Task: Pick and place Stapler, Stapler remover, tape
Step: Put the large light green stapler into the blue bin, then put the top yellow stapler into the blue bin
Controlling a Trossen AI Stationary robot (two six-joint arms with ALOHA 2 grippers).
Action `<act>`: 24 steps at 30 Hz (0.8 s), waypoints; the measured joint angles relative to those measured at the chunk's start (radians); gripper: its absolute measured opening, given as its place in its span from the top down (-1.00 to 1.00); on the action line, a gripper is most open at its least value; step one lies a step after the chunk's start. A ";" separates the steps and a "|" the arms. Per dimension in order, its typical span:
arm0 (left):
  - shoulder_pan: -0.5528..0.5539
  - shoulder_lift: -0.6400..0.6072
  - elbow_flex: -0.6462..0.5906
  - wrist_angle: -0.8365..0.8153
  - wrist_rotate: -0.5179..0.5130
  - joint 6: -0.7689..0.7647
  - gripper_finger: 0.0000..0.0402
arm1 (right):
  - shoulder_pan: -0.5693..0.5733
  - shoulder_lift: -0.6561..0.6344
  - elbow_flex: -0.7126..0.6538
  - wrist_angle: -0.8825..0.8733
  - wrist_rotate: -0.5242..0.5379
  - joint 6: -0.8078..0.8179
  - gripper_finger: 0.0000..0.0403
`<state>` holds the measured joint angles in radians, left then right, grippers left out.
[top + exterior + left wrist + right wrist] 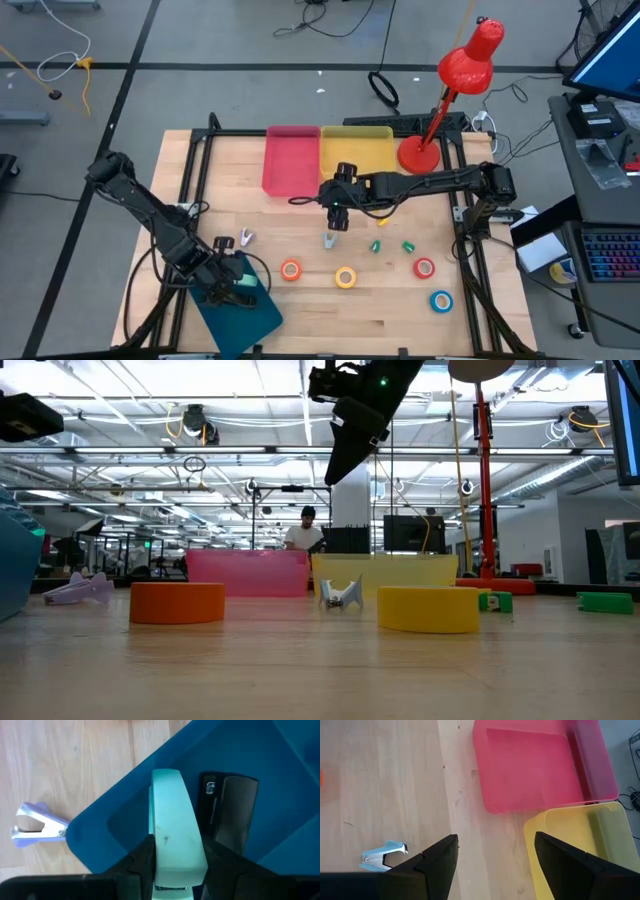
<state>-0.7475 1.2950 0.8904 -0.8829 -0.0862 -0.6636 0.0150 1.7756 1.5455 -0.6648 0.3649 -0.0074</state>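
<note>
The left gripper [177, 870] is clamped on the mint stapler [172, 825] over the teal bin [260, 755], a black stapler [231, 815] just beside it; early release could jam them. The right gripper [492, 865], fingers apart, hovers above the blue staple remover [382, 856], near the pink bin [540, 765].

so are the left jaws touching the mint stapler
Touching. The left wrist view shows the left gripper with both jaws pressed against the sides of the mint stapler, above the blue bin.
</note>
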 joint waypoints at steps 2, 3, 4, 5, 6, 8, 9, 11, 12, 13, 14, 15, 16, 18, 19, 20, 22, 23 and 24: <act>-0.001 -0.001 -0.016 0.034 -0.004 0.000 0.36 | 0.003 0.000 0.000 0.000 0.000 0.000 -0.26; -0.001 -0.001 -0.023 0.045 -0.004 0.000 0.36 | 0.005 0.000 0.000 0.001 0.000 0.000 -0.26; 0.000 -0.001 -0.030 0.052 -0.004 0.000 0.36 | 0.006 0.000 0.000 0.002 0.000 0.000 -0.26; 0.000 -0.001 -0.038 0.057 -0.004 0.000 0.36 | 0.006 0.000 0.000 0.003 0.000 0.000 -0.26; 0.000 -0.001 -0.046 0.067 -0.004 0.000 0.36 | 0.007 0.000 0.000 0.003 0.000 0.000 -0.26; -0.001 -0.001 -0.064 0.078 0.007 0.000 0.37 | 0.007 0.000 0.000 0.003 0.000 0.000 -0.26; -0.002 -0.001 -0.073 0.080 0.017 -0.001 0.37 | 0.007 0.000 0.000 0.003 0.000 0.000 -0.26; -0.004 -0.001 -0.093 0.085 0.042 -0.004 0.37 | 0.007 0.000 0.000 0.003 0.000 0.000 -0.26; -0.004 0.000 -0.101 0.090 0.053 -0.004 0.37 | 0.007 0.000 0.000 0.003 0.000 0.000 -0.26; -0.004 0.000 -0.106 0.096 0.059 -0.004 0.37 | 0.007 0.000 0.000 0.003 0.000 0.000 -0.26; -0.005 0.000 -0.109 0.099 0.060 -0.005 0.37 | 0.007 0.000 0.000 0.003 0.000 0.000 -0.26; -0.005 0.000 -0.111 0.100 0.060 -0.005 0.37 | 0.007 0.000 0.000 0.003 0.000 0.000 -0.26; -0.005 0.000 -0.112 0.099 0.059 -0.004 0.37 | 0.007 0.000 0.000 0.003 0.000 0.000 -0.26; -0.005 0.000 -0.112 0.099 0.047 -0.008 0.32 | 0.007 0.000 0.000 0.003 0.000 0.000 -0.26; -0.005 0.001 -0.112 0.098 0.037 -0.015 0.23 | 0.007 0.000 0.000 0.003 0.000 0.000 -0.26; -0.006 0.001 -0.113 0.092 0.029 -0.027 0.14 | 0.007 0.000 0.000 0.003 0.000 0.000 -0.26; -0.005 0.001 -0.113 0.082 0.018 -0.047 -0.04 | 0.007 0.000 0.000 0.003 0.000 0.000 -0.26; -0.004 0.001 -0.113 0.075 0.018 -0.060 -0.11 | 0.007 0.000 0.000 0.003 0.000 -0.001 -0.26; -0.004 0.001 -0.113 0.066 0.019 -0.080 -0.16 | 0.007 0.000 0.000 0.003 0.000 -0.002 -0.26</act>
<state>-0.7517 1.2964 0.7776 -0.8172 -0.0672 -0.7436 0.0219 1.7760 1.5455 -0.6613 0.3649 -0.0092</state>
